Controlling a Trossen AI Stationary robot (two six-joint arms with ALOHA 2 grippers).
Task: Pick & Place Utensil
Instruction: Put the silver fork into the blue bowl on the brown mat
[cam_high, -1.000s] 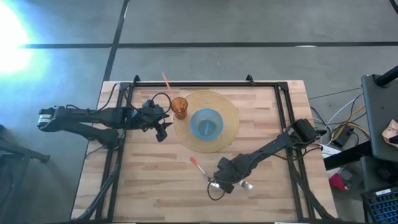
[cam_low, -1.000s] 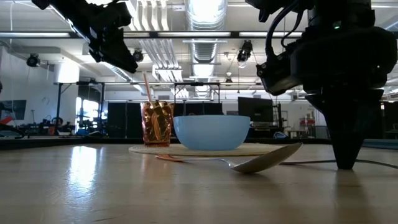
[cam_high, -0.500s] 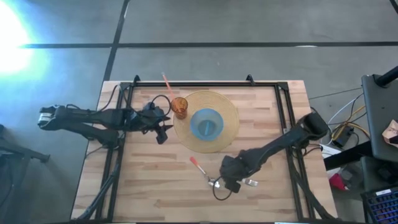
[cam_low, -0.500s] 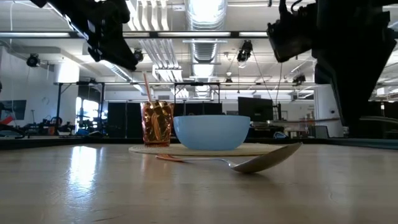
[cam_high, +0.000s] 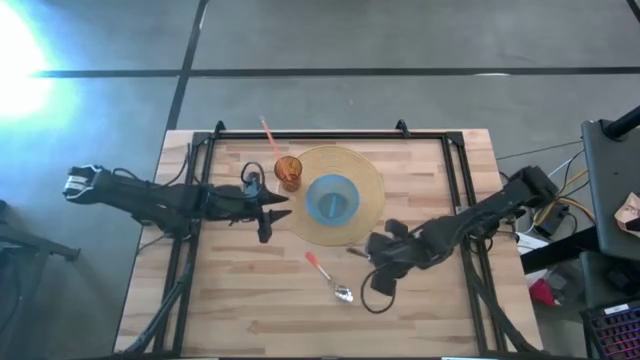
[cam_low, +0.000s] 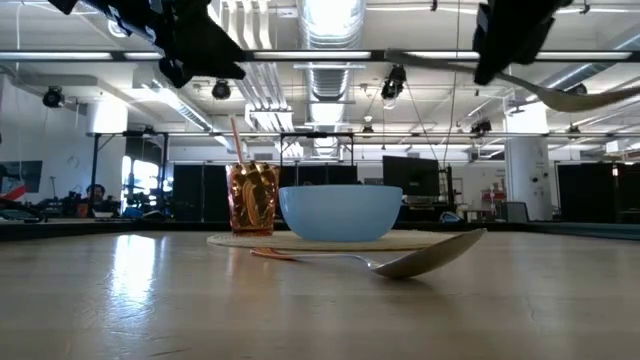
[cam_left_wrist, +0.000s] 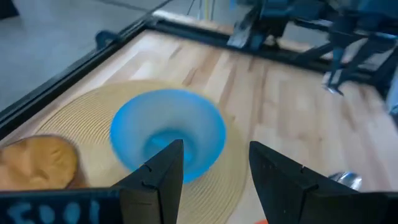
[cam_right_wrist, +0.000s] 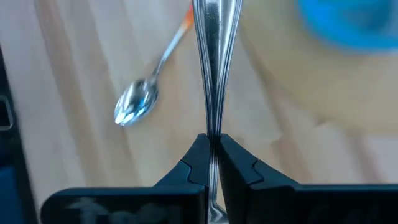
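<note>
A silver utensil (cam_right_wrist: 211, 68) is held in the air by my right gripper (cam_right_wrist: 212, 144), which is shut on it near the table's right-middle (cam_high: 375, 254). In the low view the silver utensil (cam_low: 420, 62) hangs high above the table. A spoon with an orange handle (cam_high: 330, 277) lies flat on the wood, in front of the blue bowl (cam_high: 331, 197). The bowl stands on a round woven mat (cam_high: 366, 180). My left gripper (cam_left_wrist: 214, 180) is open and hovers in the air just left of the bowl (cam_high: 272, 213). My right gripper pinches the silver utensil between its two fingers (cam_right_wrist: 198, 155), on the narrow shaft (cam_right_wrist: 212, 127) around mid-length. The shaft lies crosswise to the fingers. It is lifted clear, nearly level, with the broader end (cam_low: 572, 97) a little lower.
An orange tumbler with a straw (cam_high: 289, 170) stands at the mat's left edge, close to my left gripper. A black frame (cam_high: 300, 134) runs around the table. Bare wood (cam_high: 250, 300) lies along the table's near side.
My right gripper has risen from the tabletop with the silver utensil, lifting it clear, and has moved toward the far edge and the mat. My left gripper has shifted a little toward the bowl. The orange-handled spoon has stayed where it was.
</note>
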